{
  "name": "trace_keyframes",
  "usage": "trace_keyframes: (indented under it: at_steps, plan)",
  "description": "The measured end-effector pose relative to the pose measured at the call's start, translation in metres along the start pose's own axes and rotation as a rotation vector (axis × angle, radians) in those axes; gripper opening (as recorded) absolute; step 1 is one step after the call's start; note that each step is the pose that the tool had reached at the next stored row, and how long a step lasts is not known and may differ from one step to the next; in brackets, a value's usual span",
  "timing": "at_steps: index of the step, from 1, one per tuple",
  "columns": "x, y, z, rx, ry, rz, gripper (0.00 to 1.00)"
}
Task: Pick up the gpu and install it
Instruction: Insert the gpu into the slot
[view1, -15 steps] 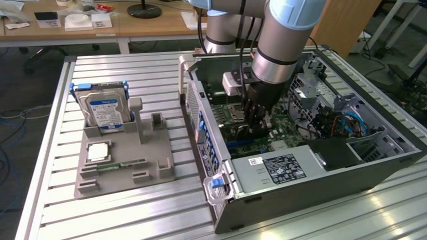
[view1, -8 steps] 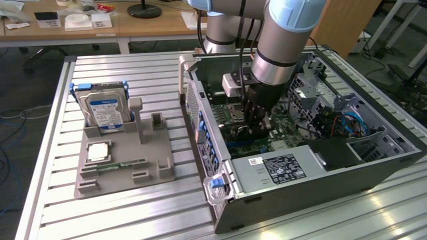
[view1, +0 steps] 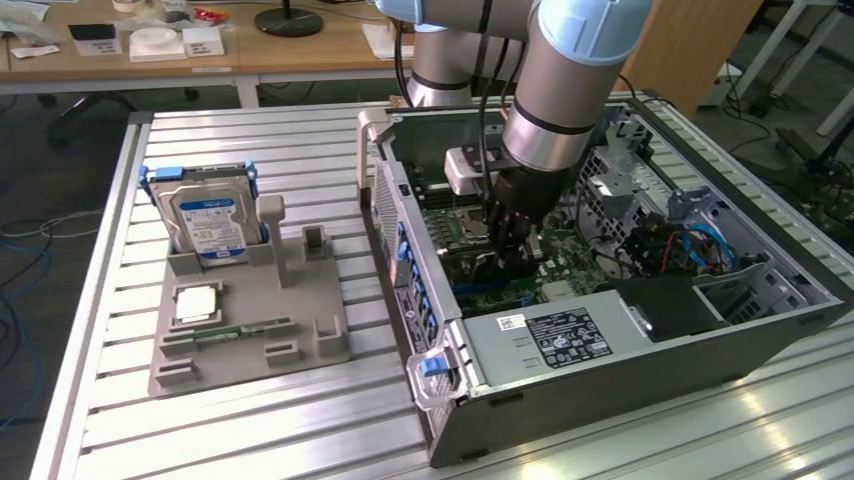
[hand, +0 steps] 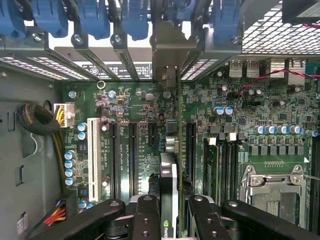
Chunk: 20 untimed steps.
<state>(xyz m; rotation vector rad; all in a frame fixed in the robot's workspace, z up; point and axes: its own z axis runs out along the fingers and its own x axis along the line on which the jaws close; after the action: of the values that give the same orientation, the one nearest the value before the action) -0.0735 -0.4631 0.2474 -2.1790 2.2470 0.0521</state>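
Observation:
My gripper (view1: 514, 262) is lowered into the open computer case (view1: 641, 390), just above the green motherboard (hand: 145, 110). In the wrist view the gpu (hand: 169, 187) stands edge-on between my two black fingers (hand: 145, 217), and the gripper (hand: 174, 220) is shut on it. The card runs over the black expansion slots. Its silver end bracket (hand: 169, 47) sits at the case's rear slot openings, among the blue latches (hand: 135, 17). I cannot tell whether its edge is seated in a slot.
On the exterior view's left, a grey holder (view1: 247, 330) on the slatted aluminium table carries a silver hard drive with a blue label (view1: 207, 220), a small chip and a memory stick (view1: 240, 328). Inside the case are a power supply (view1: 561, 335), cable bundles (hand: 37, 120) and a processor socket (hand: 272, 192).

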Motion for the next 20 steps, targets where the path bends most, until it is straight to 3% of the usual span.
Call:
trace_keyframes:
  at_steps: [20]
  plan:
    - [0.0003, 0.0, 0.0062, -0.0002, 0.0004, 0.0, 0.27]
